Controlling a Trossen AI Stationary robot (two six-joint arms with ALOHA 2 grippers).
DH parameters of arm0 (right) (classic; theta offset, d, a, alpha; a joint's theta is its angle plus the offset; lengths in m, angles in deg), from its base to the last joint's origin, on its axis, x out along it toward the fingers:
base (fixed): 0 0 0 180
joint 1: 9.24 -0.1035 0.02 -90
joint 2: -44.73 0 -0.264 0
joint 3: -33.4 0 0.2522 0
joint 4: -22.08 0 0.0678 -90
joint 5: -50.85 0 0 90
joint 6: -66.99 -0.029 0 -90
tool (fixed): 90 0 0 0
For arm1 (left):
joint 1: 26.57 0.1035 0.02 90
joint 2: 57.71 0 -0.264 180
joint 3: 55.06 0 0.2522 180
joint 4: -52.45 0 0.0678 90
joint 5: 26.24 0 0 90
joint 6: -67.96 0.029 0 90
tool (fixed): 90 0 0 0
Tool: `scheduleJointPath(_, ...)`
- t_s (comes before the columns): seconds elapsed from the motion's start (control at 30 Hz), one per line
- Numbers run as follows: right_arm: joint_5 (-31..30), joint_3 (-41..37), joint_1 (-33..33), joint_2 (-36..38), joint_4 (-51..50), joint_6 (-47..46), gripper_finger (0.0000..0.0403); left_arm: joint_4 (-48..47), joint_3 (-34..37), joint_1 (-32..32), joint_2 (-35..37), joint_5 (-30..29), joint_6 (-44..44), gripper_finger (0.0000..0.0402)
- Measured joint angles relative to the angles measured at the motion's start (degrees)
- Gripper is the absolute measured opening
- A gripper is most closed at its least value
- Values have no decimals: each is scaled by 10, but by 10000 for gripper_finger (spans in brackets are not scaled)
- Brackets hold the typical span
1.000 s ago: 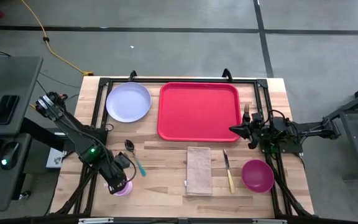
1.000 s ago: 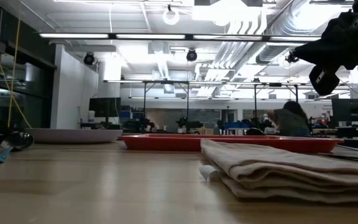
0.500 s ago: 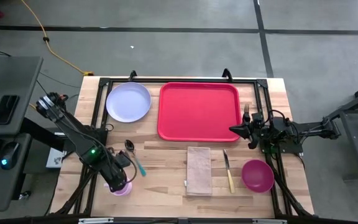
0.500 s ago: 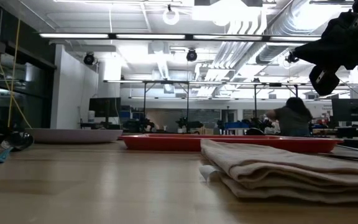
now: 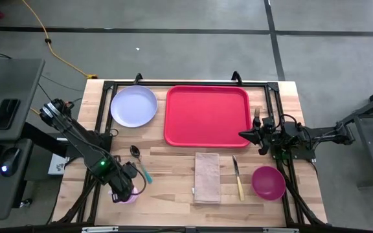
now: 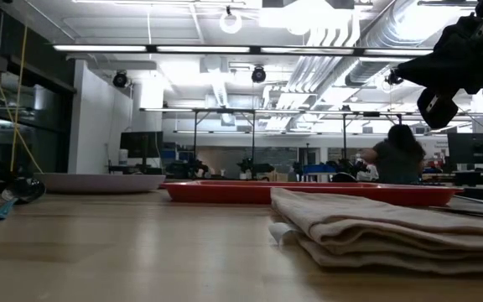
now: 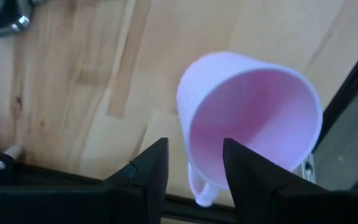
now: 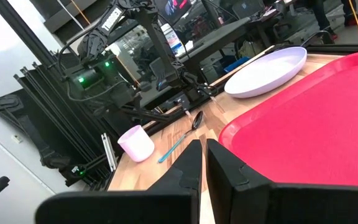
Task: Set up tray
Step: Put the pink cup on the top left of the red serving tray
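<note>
My left fingers [image 7: 154, 169] are apart, and the pink cup [image 7: 253, 118] stands directly under and just beyond them, mouth up, on the table [image 5: 173, 168]. Its small handle points back into the gap between my two tips. I can't tell for sure whether either tip touches the wall, but from across the table the cup seems to stand free, so I take it as not gripped.

The tray [image 5: 207, 115] is well away from these fingers, beyond the teal-handled spoon [image 5: 138, 158] and off toward my other arm. It lies flat and bare, with its long axis running from one arm's side to the other's.

My right fingers [image 5: 245, 134] are pressed together on nothing and hover just off the tray's nearest short rim, tips aimed across it. That makes my right arm much the nearer one to the tray. My left arm is nearer the cup, the spoon and the lilac plate [image 5: 133, 106], which sits beside the tray's far short rim.

Getting the cup there would, I judge, mean a long carry from my left fingers toward the right ones.

I can read no brand, label or writing on the tray, the cup or anything else on the table.
</note>
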Motion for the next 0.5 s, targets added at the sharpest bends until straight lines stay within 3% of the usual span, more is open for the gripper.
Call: scheduleJointPath(0.5, 0, 0, 0, 0, 0, 6, 0, 27, 0, 0, -6, 2, 10, 184)
